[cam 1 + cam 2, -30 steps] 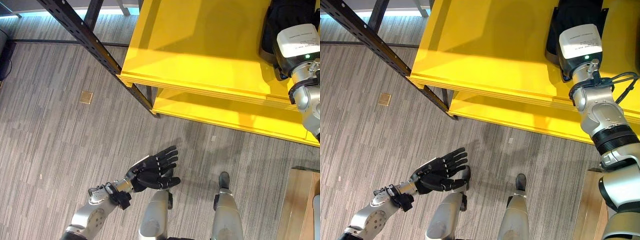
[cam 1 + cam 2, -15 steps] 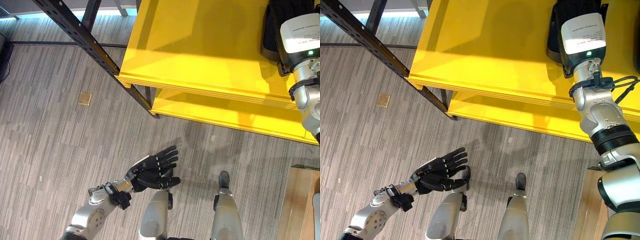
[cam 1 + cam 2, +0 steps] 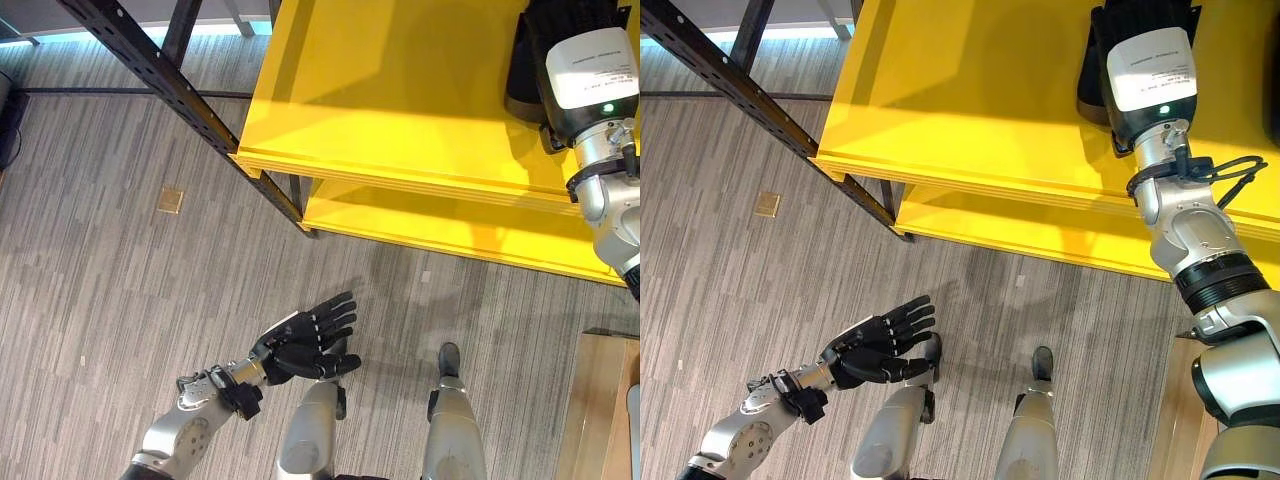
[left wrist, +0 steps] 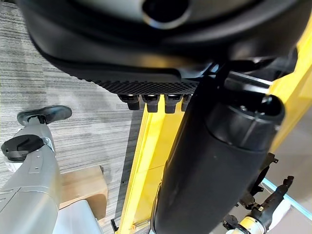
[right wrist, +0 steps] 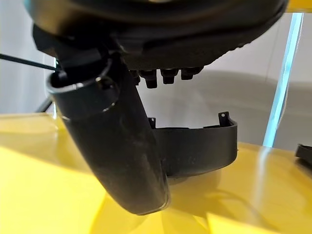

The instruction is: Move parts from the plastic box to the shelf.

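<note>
Black part [image 5: 195,146] on yellow shelf [image 3: 970,90], just past R hand [image 5: 122,161]

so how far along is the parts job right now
Done: a black part already lies on the yellow shelf. In hand: the right hand hangs just over that part, fingers straight, apparently moving away after letting go. The left hand is open and empty above the floor. Left: any parts remaining in the box, which is out of sight.

A left robot hand [image 3: 303,343] hovers with fingers spread above the grey striped floor [image 3: 110,270], while the right arm reaches over a yellow shelf [image 3: 400,110] beside a black part [image 3: 522,70].
</note>
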`<state>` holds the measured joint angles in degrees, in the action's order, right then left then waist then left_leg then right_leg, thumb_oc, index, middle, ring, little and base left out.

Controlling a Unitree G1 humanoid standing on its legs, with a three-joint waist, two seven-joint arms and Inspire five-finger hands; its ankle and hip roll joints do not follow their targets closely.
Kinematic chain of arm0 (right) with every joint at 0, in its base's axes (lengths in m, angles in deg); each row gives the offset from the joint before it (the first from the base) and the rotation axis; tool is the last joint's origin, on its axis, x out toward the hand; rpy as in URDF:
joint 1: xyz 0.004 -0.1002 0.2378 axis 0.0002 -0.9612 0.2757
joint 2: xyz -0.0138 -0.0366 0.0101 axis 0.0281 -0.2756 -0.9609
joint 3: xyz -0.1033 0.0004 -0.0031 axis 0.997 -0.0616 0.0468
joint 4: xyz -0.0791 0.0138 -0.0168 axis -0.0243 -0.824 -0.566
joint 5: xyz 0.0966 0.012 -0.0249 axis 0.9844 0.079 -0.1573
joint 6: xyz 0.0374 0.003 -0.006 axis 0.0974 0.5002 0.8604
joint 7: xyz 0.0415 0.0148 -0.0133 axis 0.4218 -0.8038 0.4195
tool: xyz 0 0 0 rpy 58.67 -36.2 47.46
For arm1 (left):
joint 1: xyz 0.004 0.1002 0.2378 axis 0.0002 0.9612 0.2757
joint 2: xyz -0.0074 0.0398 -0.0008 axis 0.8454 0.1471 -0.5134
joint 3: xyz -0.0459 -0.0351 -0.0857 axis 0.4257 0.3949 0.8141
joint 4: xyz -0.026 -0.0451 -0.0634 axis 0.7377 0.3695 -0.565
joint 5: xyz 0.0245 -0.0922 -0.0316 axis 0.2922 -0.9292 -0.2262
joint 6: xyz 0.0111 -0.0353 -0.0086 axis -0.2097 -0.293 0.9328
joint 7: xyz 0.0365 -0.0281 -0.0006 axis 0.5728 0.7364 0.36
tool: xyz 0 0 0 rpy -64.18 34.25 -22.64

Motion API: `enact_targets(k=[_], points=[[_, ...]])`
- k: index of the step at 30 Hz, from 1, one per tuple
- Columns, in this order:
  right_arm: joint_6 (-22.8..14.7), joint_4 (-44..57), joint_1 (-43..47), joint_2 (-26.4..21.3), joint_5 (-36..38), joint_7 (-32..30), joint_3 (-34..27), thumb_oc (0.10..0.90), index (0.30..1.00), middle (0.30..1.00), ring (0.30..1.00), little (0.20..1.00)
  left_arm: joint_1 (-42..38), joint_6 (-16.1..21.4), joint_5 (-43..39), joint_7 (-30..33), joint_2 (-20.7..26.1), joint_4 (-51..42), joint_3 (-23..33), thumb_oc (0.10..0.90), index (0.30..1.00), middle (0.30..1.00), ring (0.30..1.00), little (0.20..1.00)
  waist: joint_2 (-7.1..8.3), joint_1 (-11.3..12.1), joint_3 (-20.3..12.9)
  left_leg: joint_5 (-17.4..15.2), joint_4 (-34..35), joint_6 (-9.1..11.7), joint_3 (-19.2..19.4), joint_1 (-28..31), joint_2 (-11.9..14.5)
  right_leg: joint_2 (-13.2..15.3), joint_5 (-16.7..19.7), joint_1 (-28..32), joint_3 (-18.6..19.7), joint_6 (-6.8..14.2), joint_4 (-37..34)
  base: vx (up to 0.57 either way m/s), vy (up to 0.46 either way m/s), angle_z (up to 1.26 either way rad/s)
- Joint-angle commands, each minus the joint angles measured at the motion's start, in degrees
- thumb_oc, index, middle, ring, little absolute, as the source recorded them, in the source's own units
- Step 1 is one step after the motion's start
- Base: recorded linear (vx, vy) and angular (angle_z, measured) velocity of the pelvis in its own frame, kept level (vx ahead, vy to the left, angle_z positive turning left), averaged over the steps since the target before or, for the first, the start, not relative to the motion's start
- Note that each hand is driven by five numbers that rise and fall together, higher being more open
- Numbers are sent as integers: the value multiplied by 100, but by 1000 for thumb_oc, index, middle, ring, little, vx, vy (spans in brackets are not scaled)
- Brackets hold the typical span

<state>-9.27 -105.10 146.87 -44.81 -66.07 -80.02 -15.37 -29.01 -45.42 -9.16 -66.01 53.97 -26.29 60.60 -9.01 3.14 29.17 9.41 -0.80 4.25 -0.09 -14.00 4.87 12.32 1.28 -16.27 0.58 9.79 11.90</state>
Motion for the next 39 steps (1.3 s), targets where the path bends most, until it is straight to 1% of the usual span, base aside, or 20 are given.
enact_targets(k=[1, 8, 15, 18, 21, 24, 27, 28, 30, 36, 37, 38, 39], points=[[-81, 677, 473, -192, -171, -94, -328, 900, 1000, 1000, 1000, 1000, 228, 318, -338, -336, 19, -658, 107, 900, 1000, 1000, 1000, 1000, 215, -16, -341, -1154, -633, -47, 99, 202, 262, 19, -415, 102, -138, -350, 34, -5, 14, -4], [-57, 938, 252, -177, -253, 122, -368, 900, 1000, 1000, 1000, 1000, 220, 363, -383, -320, -1, -639, 113, 900, 1000, 1000, 1000, 1000, 237, -65, -330, -1154, -622, -57, 119, 210, 273, 1, -409, 85, -104, -355, 38, 0, 0, 0], [80, 1064, 28, -236, -348, 345, -444, 900, 1000, 1000, 1000, 1000, 202, 401, -385, -328, 1, -656, 137, 900, 1000, 1000, 1000, 1000, 253, -120, -296, -1126, -627, -53, 140, 178, 299, -10, -401, 43, -80, -354, 71, -13, 3, -1], [179, 1034, 8, -277, -435, 327, -442, 900, 1000, 1000, 1000, 1000, 198, 418, -393, -321, 9, -652, 149, 900, 1000, 1000, 1000, 1000, 242, -137, -255, -1102, -604, -50, 164, 185, 321, -10, -402, 34, -82, -359, 82, -21, 9, -3], [229, 886, 41, -289, -453, 255, -402, 900, 1000, 1000, 1000, 1000, 183, 418, -392, -344, 0, -643, 139, 900, 1000, 1000, 1000, 1000, 233, -129, -254, -1094, -592, -55, 165, 176, 323, -11, -413, 13, -89, -366, 98, 0, 0, 0], [232, 626, 97, -328, -433, 51, -370, 900, 1000, 1000, 1000, 1000, 192, 415, -397, -376, -3, -650, 108, 900, 1000, 1000, 1000, 1000, 213, -113, -253, -1087, -585, -56, 159, 176, 315, -14, -420, 18, -101, -380, 97, 0, 0, 0], [161, 511, 136, -367, -340, -235, -403, 900, 1000, 1000, 1000, 1000, 226, 442, -383, -414, -12, -626, 110, 900, 1000, 1000, 1000, 1000, 206, -109, -269, -1079, -569, -48, 168, 183, 323, -17, -418, 19, -123, -381, 89, 0, 0, 0], [170, 533, 109, -377, -267, -466, -463, 900, 1000, 1000, 1000, 1000, 235, 453, -397, -402, -16, -639, 117, 900, 1000, 1000, 1000, 1000, 199, -117, -278, -1078, -551, -49, 183, 198, 327, -14, -412, 32, -128, -381, 64, 0, 0, 0], [100, 595, 86, -381, -256, -708, -557, 900, 1000, 1000, 1000, 1000, 263, 484, -400, -369, -11, -663, 115, 900, 1000, 1000, 1000, 1000, 197, -126, -284, -1078, -535, -48, 188, 221, 329, -17, -409, 46, -124, -380, 47, 0, 0, 0], [174, 1026, -52, -340, -307, -602, -883, 900, 1000, 1000, 1000, 1000, 277, 482, -448, -356, -30, -694, 125, 900, 1000, 1000, 1000, 1000, 168, -173, -303, -1100, -536, -49, 199, 243, 311, -25, -417, 48, -83, -376, 38, 0, 14, -2], [281, 1137, -121, -318, -263, -562, -952, 900, 1000, 1000, 1000, 1000, 302, 489, -454, -351, -44, -685, 128, 900, 1000, 1000, 1000, 1000, 155, -185, -307, -1092, -512, -45, 208, 271, 317, -26, -414, 68, -77, -377, 26, 0, 0, 0], [296, 1153, -136, -315, -249, -561, -966, 900, 1000, 1000, 1000, 1000, 304, 494, -456, -352, -43, -681, 126, 900, 1000, 1000, 1000, 1000, 155, -185, -306, -1091, -508, -45, 209, 277, 317, -26, -413, 73, -77, -377, 23, 18, 36, -2], [382, 1227, -196, -285, -81, -675, -1026, 900, 1000, 1000, 1000, 1000, 319, 522, -460, -362, -64, -663, 111, 900, 1000, 1000, 1000, 1000, 146, -203, -309, -1087, -491, -47, 221, 301, 317, -27, -416, 84, -65, -380, 20, 0, 0, 0]])
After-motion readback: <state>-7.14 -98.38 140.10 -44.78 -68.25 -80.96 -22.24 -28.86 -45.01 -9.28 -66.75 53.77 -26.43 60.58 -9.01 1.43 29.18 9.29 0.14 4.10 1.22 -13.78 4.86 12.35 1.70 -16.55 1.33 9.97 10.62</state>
